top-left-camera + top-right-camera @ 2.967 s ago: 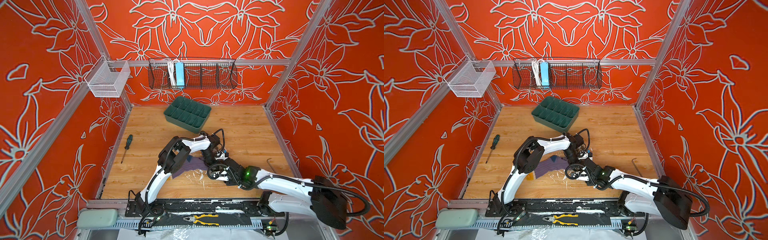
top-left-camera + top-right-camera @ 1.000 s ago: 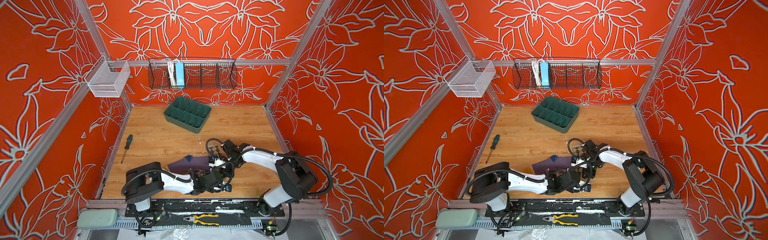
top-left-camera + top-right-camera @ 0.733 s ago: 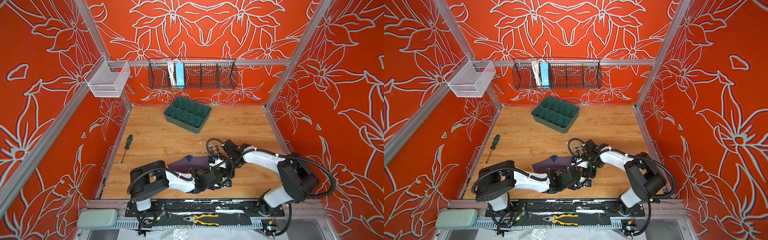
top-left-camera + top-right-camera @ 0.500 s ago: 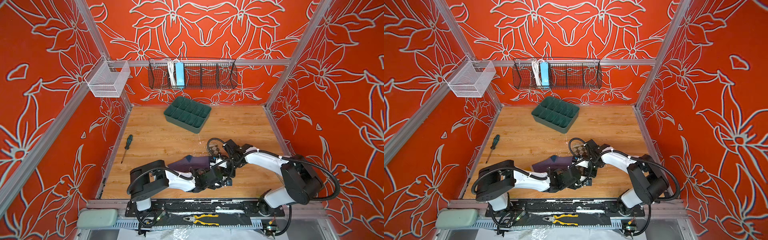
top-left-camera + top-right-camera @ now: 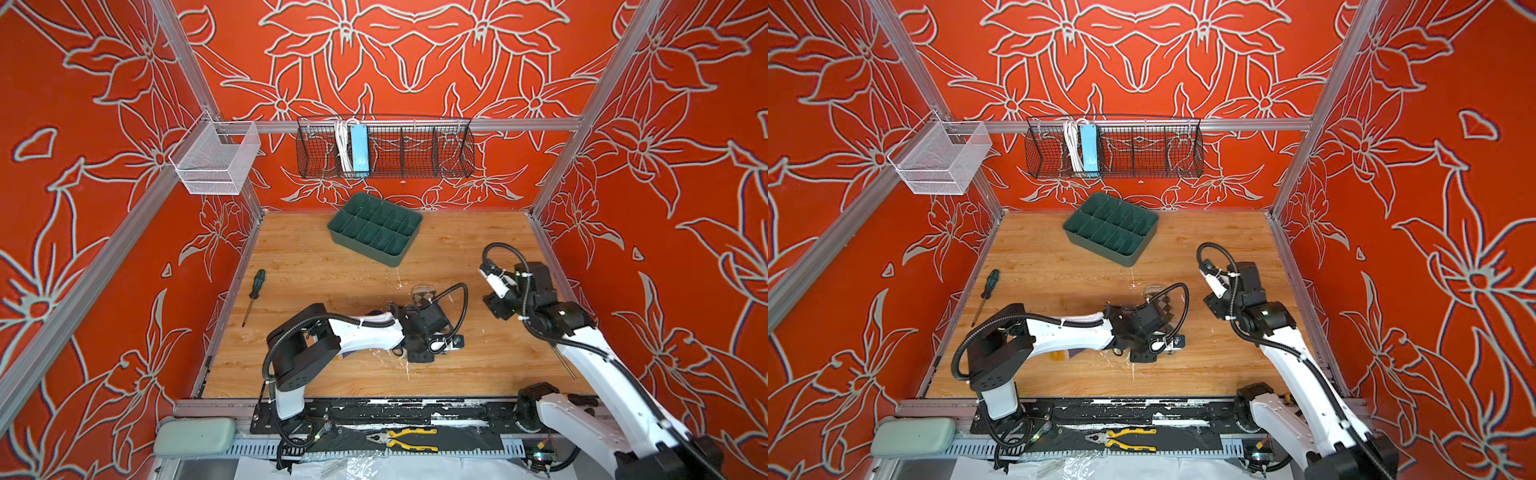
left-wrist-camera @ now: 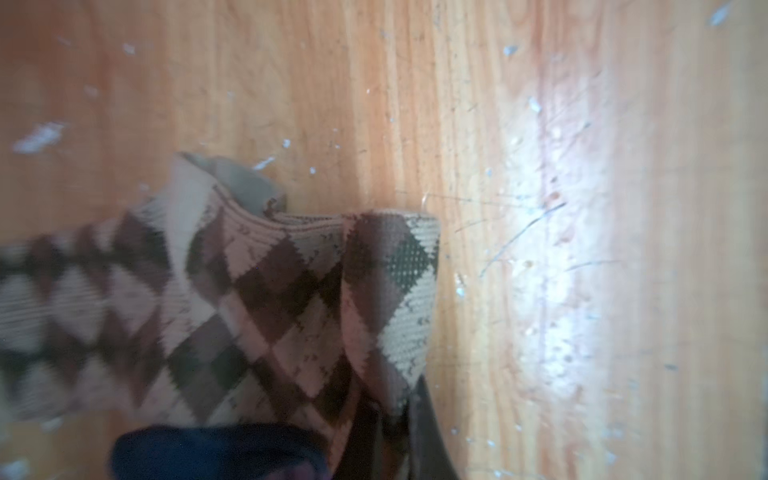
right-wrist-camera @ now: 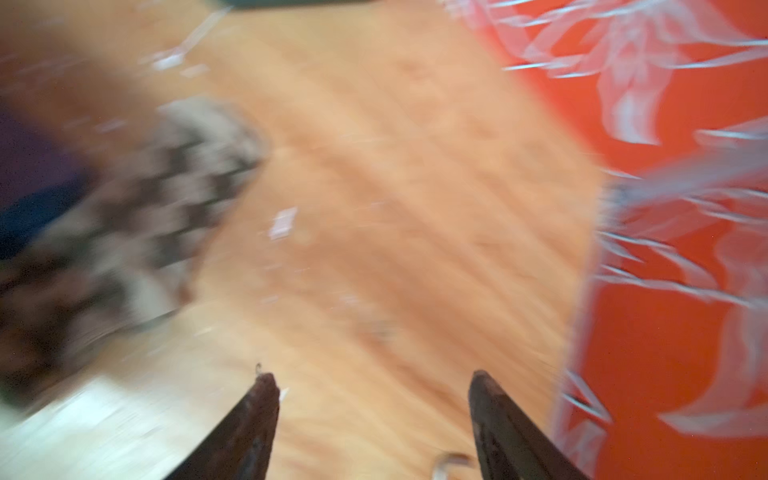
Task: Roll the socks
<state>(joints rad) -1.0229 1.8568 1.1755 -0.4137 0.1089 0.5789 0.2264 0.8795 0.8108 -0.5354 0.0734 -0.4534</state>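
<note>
Rolling barely begun: my left gripper's [image 6: 397,424] fingers [image 6: 428,415] were pressed together on a fold of the beige-and-brown argyle sock [image 6: 270,291]. Its doubled-over end bulged just ahead of the fingertips on the wooden tabletop [image 6: 540,124]. The purple sock [image 7: 25,162] lay just beside those fingers, mostly hidden in both top views. My right gripper [image 7: 370,380] stood well apart from both socks, its fingers [image 7: 257,415] spread with nothing between them. By my reading, one loose fold in the argyle sock was all that was done. No tight bundle showed, and rolling the pair together was left to do.
</note>
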